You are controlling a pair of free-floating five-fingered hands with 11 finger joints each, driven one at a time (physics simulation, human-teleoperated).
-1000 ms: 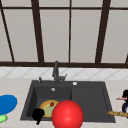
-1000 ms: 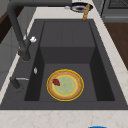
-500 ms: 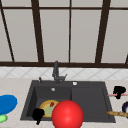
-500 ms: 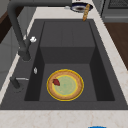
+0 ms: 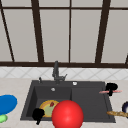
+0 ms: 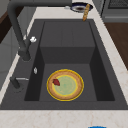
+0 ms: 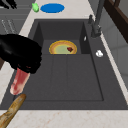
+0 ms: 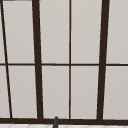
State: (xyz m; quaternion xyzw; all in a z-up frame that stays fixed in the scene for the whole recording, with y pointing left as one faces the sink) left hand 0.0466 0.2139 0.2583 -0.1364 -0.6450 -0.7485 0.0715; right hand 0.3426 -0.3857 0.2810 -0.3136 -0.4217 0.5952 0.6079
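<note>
Right hand [image 5: 111, 87] grips a pink sausage-like stick [image 5: 110, 92] over the dark sink's right rim [image 5: 107, 100]; hold it level, clear of the baguette [image 5: 117, 114].

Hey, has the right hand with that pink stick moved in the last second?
Yes. In the front view the right hand, curled round the pink stick, has risen and shifted left, inward over the sink's right rim.

Light: even, bright, flat.
Source: pale window [image 8: 70, 62] behind the faucet.
Shadows: faint, soft inside dark sink [image 6: 67, 35].
Glare: none.
Blur: soft throughout; edges undistorted.
</note>
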